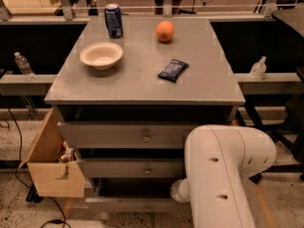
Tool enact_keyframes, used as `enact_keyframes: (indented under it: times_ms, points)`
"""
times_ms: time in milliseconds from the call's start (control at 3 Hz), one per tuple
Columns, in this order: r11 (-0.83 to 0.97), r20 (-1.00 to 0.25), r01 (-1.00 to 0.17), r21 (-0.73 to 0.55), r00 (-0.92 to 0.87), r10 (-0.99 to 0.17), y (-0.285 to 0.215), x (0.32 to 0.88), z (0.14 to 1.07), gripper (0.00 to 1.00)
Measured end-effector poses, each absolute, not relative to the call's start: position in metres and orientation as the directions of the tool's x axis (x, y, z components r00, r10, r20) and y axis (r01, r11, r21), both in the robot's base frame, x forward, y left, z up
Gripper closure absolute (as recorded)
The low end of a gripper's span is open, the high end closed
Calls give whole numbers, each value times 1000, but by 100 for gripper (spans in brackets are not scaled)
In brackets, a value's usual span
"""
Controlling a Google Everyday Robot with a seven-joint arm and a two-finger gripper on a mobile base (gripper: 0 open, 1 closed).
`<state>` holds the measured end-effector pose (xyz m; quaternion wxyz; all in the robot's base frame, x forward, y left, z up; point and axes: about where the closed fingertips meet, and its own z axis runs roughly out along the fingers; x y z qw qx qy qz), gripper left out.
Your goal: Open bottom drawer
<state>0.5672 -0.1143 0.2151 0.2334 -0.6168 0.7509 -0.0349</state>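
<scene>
Camera view: my arm bends low to meet the bottom drawer — claw hidden behind it, so I cannot tell its state.

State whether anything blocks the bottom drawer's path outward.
Nothing visible does. The cardboard box sits left of the bottom drawer, not in front. The gripper is hidden behind the white arm at the drawer's right end.

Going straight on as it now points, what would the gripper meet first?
Gripper hidden behind the arm, low at the bottom drawer; probably that drawer's front first, though its heading is unclear.
</scene>
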Motion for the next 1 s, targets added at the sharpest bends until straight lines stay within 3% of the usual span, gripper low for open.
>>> enact_keyframes:
  times_ms: [1000]
  points:
    - [278,-324,-919,-280,-183,-928,-125,559,179,100]
